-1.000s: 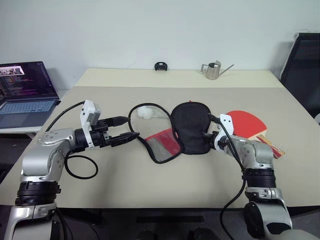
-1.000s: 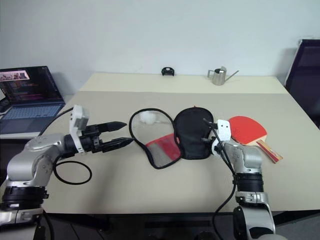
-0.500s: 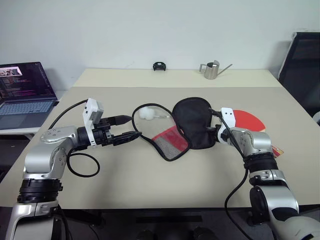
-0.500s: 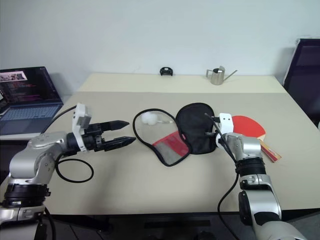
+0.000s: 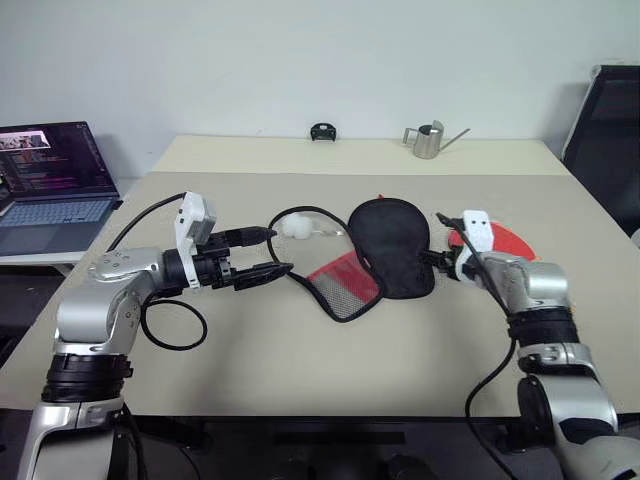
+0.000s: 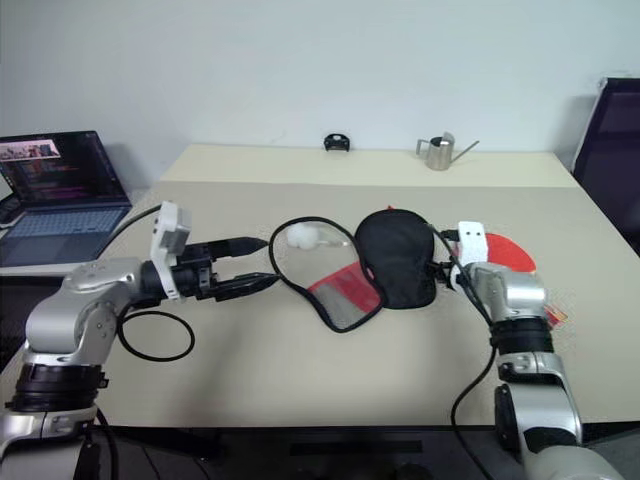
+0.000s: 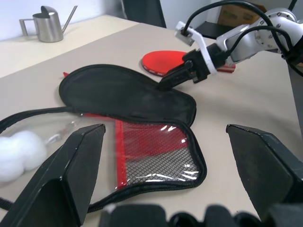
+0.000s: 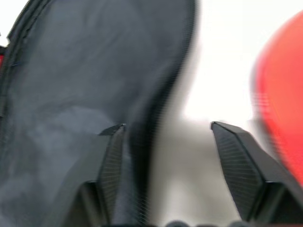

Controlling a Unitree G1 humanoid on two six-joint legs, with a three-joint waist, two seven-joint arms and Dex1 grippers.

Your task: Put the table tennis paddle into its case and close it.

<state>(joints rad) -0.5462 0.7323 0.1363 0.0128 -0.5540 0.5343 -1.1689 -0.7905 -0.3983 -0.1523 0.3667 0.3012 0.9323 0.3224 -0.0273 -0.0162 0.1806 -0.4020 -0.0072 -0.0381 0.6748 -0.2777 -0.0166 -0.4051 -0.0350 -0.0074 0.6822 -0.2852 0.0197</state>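
Note:
The case lies unzipped mid-table: its black flap (image 5: 390,245) is folded out to the right, and the red panel with mesh pocket (image 5: 342,284) lies nearer me. The table tennis paddle (image 5: 508,242) rests red face up just right of the flap, partly hidden behind my right gripper (image 5: 437,262). That gripper is open at the flap's right edge, and in the right wrist view the flap (image 8: 85,85) lies loose by one finger (image 8: 111,165). My left gripper (image 5: 280,250) hovers open left of the case, pointing at it with nothing between its fingers.
Two white balls lie inside the case's far rim loop. A laptop (image 5: 50,185) sits far left. A metal watering can (image 5: 428,140) and a small black object (image 5: 321,132) stand at the back, a black chair (image 5: 605,130) at the right.
My right gripper dragged the black flap to the right, then opened and let go of it. The left gripper stayed open and nearly still.

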